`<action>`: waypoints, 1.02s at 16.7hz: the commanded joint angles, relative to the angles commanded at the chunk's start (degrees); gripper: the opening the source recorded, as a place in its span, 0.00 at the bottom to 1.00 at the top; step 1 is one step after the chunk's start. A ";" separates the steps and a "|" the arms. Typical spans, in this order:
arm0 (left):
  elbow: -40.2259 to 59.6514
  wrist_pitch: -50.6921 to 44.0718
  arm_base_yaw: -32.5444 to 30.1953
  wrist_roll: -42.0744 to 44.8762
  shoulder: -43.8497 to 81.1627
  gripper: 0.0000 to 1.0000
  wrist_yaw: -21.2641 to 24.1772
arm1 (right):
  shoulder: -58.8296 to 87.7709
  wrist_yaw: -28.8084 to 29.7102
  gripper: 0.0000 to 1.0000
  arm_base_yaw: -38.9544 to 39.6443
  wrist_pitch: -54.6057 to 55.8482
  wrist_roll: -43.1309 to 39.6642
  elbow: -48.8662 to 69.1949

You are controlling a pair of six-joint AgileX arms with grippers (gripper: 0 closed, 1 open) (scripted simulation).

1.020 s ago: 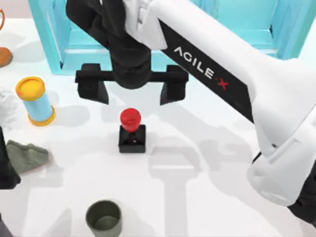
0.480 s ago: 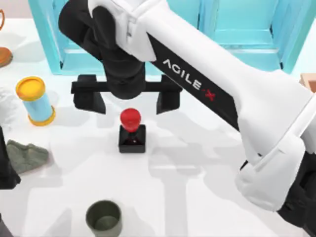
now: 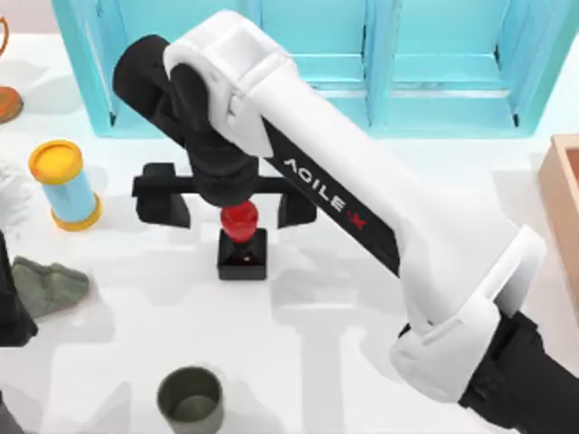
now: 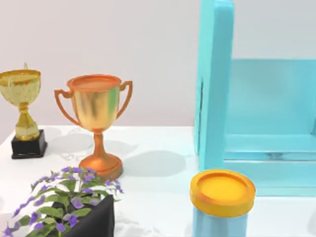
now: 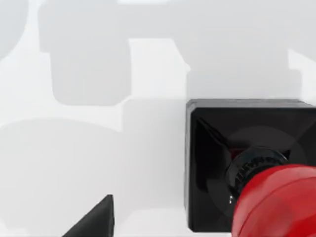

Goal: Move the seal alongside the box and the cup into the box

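Over the middle of the white counter (image 3: pixel 362 163), my right hand (image 3: pixel 226 201) hangs directly above the seal (image 3: pixel 242 244), a small stamp with a black square block base and a round glossy red knob. Its two black fingers (image 3: pixel 163 201) are spread wide, one on each side of the knob, and neither touches it; the hand holds nothing. From the right wrist view I see the red knob and black base of the seal (image 5: pixel 247 163) close beneath the camera, with one dark fingertip (image 5: pixel 94 219) off to the side, clear of the block.

The seal stands upright on the counter, well apart from the tan wooden box (image 3: pixel 563 208), whose edge shows at the counter's right side. The small dark olive-green cylindrical cup (image 3: pixel 190 400) stands upright near the front, to the left of centre.

Behind the hand runs the big turquoise shelf unit (image 3: pixel 434 99). At the left stand a light-blue cylinder with yellow ends (image 3: pixel 65 185) and a grey-green cloth lump (image 3: pixel 50 285). My left arm is parked at the left edge; its wrist view faces a copper trophy (image 4: pixel 96 123), a gold trophy (image 4: pixel 22 111) and a purple-flowered plant (image 4: pixel 69 205).
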 joint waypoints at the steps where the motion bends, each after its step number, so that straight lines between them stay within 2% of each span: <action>1: 0.00 0.00 0.00 0.00 0.00 1.00 0.00 | 2.19 0.02 1.00 -0.15 -0.58 -0.17 2.95; 4: 0.00 0.00 0.00 0.00 0.00 1.00 0.00 | 6.77 0.05 1.00 -0.50 -1.71 -0.50 8.24; 9: 0.00 0.00 0.00 0.00 0.00 1.00 0.00 | 7.34 0.05 1.00 -0.54 -1.84 -0.54 8.86; 17: 0.00 0.00 0.00 0.00 0.00 1.00 0.00 | 7.34 0.05 0.40 -0.54 -1.84 -0.54 8.86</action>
